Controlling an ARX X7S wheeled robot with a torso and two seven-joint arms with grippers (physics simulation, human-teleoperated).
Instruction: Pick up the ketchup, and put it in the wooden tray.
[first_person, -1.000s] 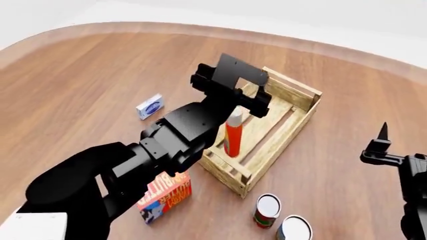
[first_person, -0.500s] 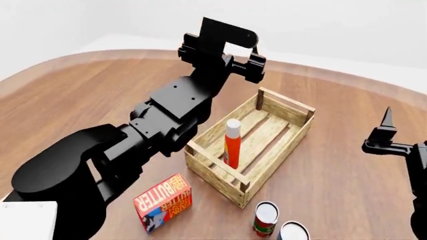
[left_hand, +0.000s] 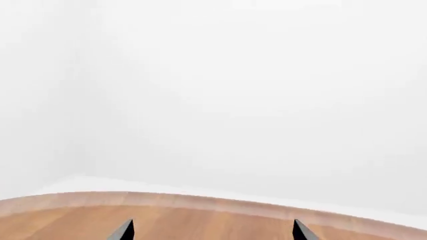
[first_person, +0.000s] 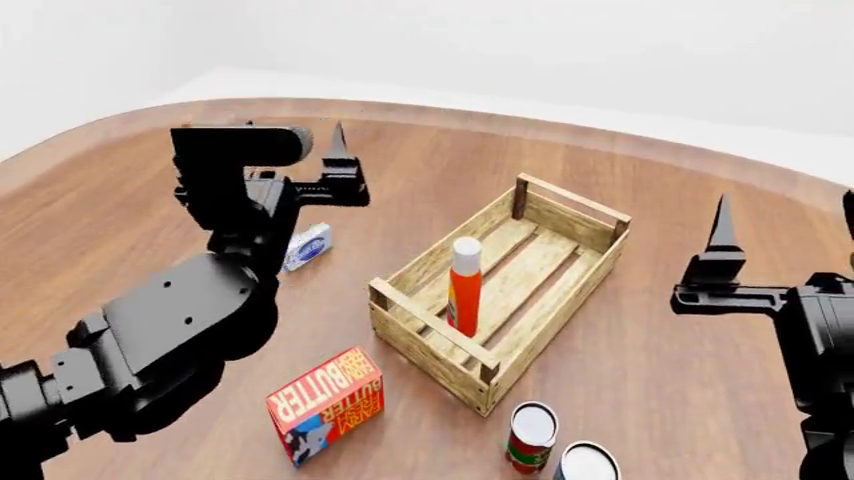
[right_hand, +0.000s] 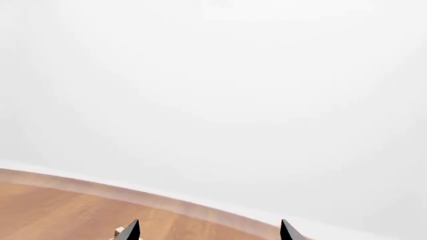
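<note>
The ketchup (first_person: 463, 287), an orange-red bottle with a white cap, stands upright inside the wooden tray (first_person: 416, 316), near its front-left wall, with nothing holding it. My left gripper (first_person: 336, 152) is raised well to the left of the tray, fingers pointing up. In the left wrist view the left gripper (left_hand: 212, 234) is open and empty, facing the table's far edge and the white wall. My right gripper (first_person: 722, 228) hovers to the right of the tray, also pointing up. In its own view the right gripper (right_hand: 209, 234) is open with nothing between the tips.
A red-and-yellow butter box (first_person: 327, 403) lies in front of the tray's left side. A small blue-and-white box (first_person: 307, 246) lies behind my left arm. Two cans (first_person: 531, 437) (first_person: 587, 463) stand near the tray's front corner. The table's curved edge (first_person: 641, 135) runs along the back.
My left arm has lifted off the ketchup, leaving it standing in the tray, and swung up and to the left. My right gripper has risen slightly.
</note>
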